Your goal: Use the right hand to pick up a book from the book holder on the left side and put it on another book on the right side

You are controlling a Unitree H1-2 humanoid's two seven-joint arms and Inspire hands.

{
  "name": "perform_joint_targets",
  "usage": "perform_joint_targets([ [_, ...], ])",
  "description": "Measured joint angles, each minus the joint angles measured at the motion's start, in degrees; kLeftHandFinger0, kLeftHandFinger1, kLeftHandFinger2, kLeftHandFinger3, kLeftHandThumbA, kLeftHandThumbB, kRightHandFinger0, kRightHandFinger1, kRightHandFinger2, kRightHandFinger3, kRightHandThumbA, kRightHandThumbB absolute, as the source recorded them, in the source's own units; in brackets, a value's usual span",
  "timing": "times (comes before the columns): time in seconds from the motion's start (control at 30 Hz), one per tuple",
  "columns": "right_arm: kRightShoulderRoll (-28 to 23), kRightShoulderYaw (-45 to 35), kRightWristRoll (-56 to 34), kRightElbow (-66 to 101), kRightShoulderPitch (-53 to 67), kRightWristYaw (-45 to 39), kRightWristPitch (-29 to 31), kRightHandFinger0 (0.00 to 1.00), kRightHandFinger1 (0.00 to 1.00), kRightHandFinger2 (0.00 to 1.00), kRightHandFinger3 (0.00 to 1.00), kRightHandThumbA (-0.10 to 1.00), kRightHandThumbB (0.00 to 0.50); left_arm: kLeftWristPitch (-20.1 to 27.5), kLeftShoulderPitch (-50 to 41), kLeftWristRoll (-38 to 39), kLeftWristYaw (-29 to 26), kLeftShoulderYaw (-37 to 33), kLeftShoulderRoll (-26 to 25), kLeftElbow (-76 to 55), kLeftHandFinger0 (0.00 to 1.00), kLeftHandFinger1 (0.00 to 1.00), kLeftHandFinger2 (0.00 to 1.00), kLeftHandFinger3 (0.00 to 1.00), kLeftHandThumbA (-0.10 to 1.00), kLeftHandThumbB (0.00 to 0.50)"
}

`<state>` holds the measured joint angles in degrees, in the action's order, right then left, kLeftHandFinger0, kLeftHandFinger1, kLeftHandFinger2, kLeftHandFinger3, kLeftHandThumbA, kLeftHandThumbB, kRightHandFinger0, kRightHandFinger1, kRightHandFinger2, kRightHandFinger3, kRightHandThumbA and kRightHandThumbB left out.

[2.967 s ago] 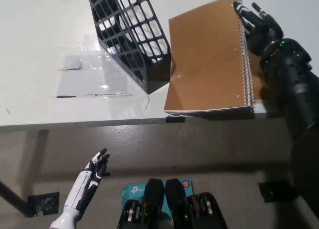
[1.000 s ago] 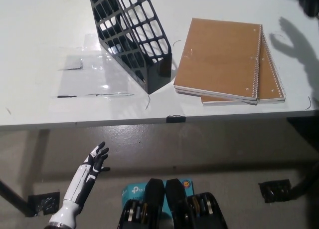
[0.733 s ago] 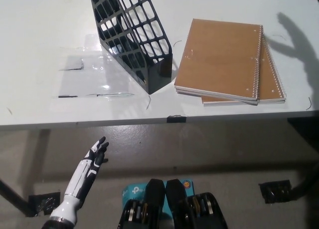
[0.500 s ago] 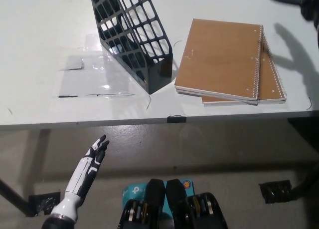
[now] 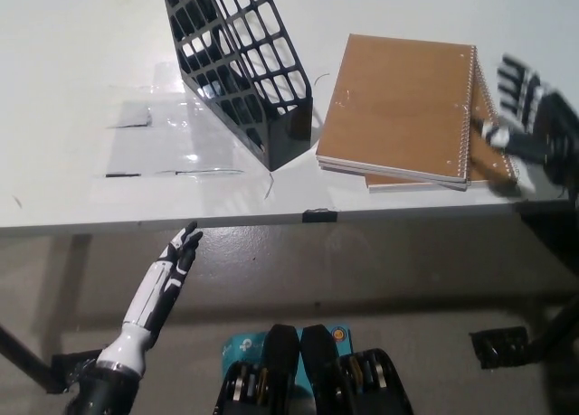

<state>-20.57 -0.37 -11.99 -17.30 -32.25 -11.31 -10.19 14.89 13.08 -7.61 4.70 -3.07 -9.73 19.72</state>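
Observation:
A brown spiral-bound book [image 5: 403,108] lies flat on the white table [image 5: 72,89], stacked askew on a second brown book [image 5: 493,142] whose right part sticks out beneath it. The black mesh book holder [image 5: 237,58] stands to their left, and I see no book in it. My black right hand [image 5: 532,118] is blurred at the right edge, just right of the stack, fingers spread and holding nothing. My white left hand [image 5: 176,261] hangs open below the table's front edge at lower left.
A clear plastic sheet [image 5: 163,135] lies on the table left of the holder. A small black clip [image 5: 315,216] sits on the table's front edge. Below the table is floor, with a black foot [image 5: 498,344] at lower right.
The right hand let go of the book, which now lies on the other book, moved away to the top right corner and has come back toward the front at the right edge. The left hand rose slightly.

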Motion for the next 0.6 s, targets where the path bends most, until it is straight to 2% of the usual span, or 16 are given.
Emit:
perform_joint_targets([
  [0.03, 0.00, 0.16, -0.43, 1.75, 1.48, -0.06, -0.10, 1.00, 1.00, 1.00, 1.00, 0.74, 0.378, -0.01, 0.18, 0.00, 0.00, 0.00, 0.00, 0.12, 1.00, 1.00, 1.00, 1.00, 1.00, 0.145],
  [0.07, 0.03, 0.42, -0.85, 3.83, 3.24, -0.15, -0.20, 1.00, 1.00, 1.00, 1.00, 0.72, 0.380, -0.02, 0.33, 0.01, 0.00, 0.01, 0.00, 0.23, 1.00, 1.00, 1.00, 1.00, 1.00, 0.143],
  [0.13, 0.09, 0.88, -1.81, 7.09, 5.77, -0.29, -0.37, 1.00, 1.00, 1.00, 1.00, 0.76, 0.353, -0.03, 0.51, 0.03, 0.01, 0.02, 0.00, 0.47, 1.00, 1.00, 1.00, 1.00, 1.00, 0.146],
  [0.17, 0.10, 1.17, -2.36, 9.05, 7.17, -0.39, -0.46, 1.00, 1.00, 1.00, 1.00, 0.77, 0.377, -0.03, 0.60, 0.05, 0.01, 0.02, 0.00, 0.65, 1.00, 1.00, 1.00, 1.00, 1.00, 0.148],
  [0.2, 0.13, 1.41, -2.96, 11.01, 8.47, -0.49, -0.55, 1.00, 1.00, 1.00, 1.00, 0.78, 0.381, -0.03, 0.70, 0.08, 0.01, 0.02, 0.00, 0.84, 1.00, 1.00, 1.00, 1.00, 1.00, 0.149],
  [0.27, 0.21, 1.69, -4.03, 14.42, 10.58, -0.70, -0.64, 1.00, 1.00, 1.00, 1.00, 0.70, 0.372, -0.04, 0.78, 0.16, 0.02, 0.06, 0.00, 1.19, 1.00, 1.00, 1.00, 1.00, 1.00, 0.149],
  [0.3, 0.55, 1.75, -5.15, 17.23, 12.17, -1.00, -0.72, 1.00, 1.00, 1.00, 1.00, 0.68, 0.273, -0.04, 0.80, 0.21, 0.05, 0.11, -0.01, 1.40, 1.00, 1.00, 1.00, 1.00, 1.00, 0.156],
  [0.33, 0.95, 1.75, -5.94, 18.97, 13.09, -1.18, -0.75, 1.00, 1.00, 1.00, 1.00, 0.74, 0.225, -0.03, 0.80, 0.27, 0.07, 0.16, -0.02, 1.47, 1.00, 1.00, 1.00, 1.00, 1.00, 0.157],
  [0.37, 1.66, 1.75, -7.12, 21.21, 14.27, -1.47, -0.77, 1.00, 1.00, 1.00, 1.00, 0.74, 0.230, -0.03, 0.80, 0.38, 0.10, 0.23, -0.04, 1.47, 1.00, 1.00, 1.00, 1.00, 1.00, 0.165],
  [0.4, 2.45, 1.73, -7.95, 22.55, 15.02, -1.71, -0.74, 1.00, 1.00, 1.00, 1.00, 0.75, 0.174, -0.03, 0.80, 0.48, 0.13, 0.28, -0.07, 1.47, 1.00, 1.00, 1.00, 1.00, 1.00, 0.166],
  [0.47, 5.11, 1.63, -10.04, 24.40, 16.58, -2.50, -0.54, 1.00, 1.00, 1.00, 1.00, 0.72, 0.129, 0.00, 0.81, 0.91, 0.24, 0.44, -0.38, 1.38, 1.00, 1.00, 1.00, 1.00, 1.00, 0.156],
  [0.5, 7.50, 1.17, -11.41, 23.93, 17.35, -3.09, 0.10, 1.00, 1.00, 1.00, 1.00, 0.70, 0.148, 0.09, 0.80, 1.23, 0.37, 0.53, -0.77, 1.16, 1.00, 1.00, 1.00, 1.00, 1.00, 0.156],
  [0.53, 9.25, 0.87, -11.99, 22.54, 17.67, -3.50, 0.64, 1.00, 1.00, 1.00, 1.00, 0.59, 0.038, 0.14, 0.80, 1.42, 0.65, 0.57, -1.23, 0.96, 1.00, 1.00, 1.00, 1.00, 1.00, 0.155],
  [0.57, 10.11, 0.73, -12.15, 21.42, 17.80, -3.69, 1.06, 1.00, 1.00, 1.00, 1.00, 0.62, 0.163, 0.16, 0.81, 1.53, 0.82, 0.60, -1.55, 0.77, 1.00, 1.00, 1.00, 1.00, 1.00, 0.155],
  [0.6, 11.43, 0.48, -12.40, 19.02, 18.04, -3.98, 1.58, 1.00, 1.00, 1.00, 1.00, 0.63, 0.152, 0.20, 0.80, 1.67, 0.92, 0.61, -1.96, 0.32, 1.00, 1.00, 1.00, 1.00, 1.00, 0.156],
])
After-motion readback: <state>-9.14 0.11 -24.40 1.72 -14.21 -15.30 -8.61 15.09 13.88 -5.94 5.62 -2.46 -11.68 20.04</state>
